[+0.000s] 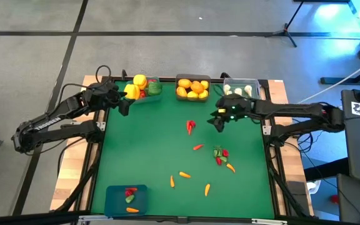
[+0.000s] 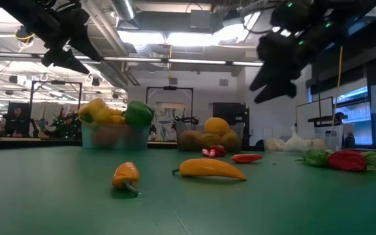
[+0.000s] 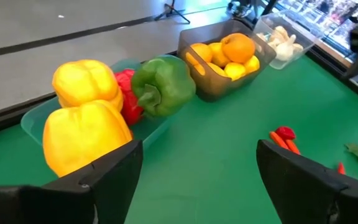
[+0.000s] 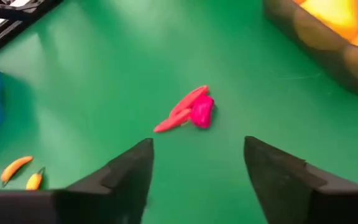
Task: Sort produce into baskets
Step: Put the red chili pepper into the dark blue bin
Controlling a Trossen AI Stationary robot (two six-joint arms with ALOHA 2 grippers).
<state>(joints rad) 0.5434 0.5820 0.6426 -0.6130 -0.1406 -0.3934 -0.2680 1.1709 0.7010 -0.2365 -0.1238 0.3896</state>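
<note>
Your left gripper (image 3: 194, 168) is hanging wide and empty by the pepper bin (image 1: 144, 89) at the desk's far edge; your right gripper (image 4: 194, 162), also wide and empty, is lining up over mid-desk chillies (image 4: 186, 111).

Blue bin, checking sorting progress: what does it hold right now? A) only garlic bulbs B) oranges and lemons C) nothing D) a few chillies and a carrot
D: in the high view the blue bin at the near left corner holds small red and green chillies and an orange carrot.
</note>
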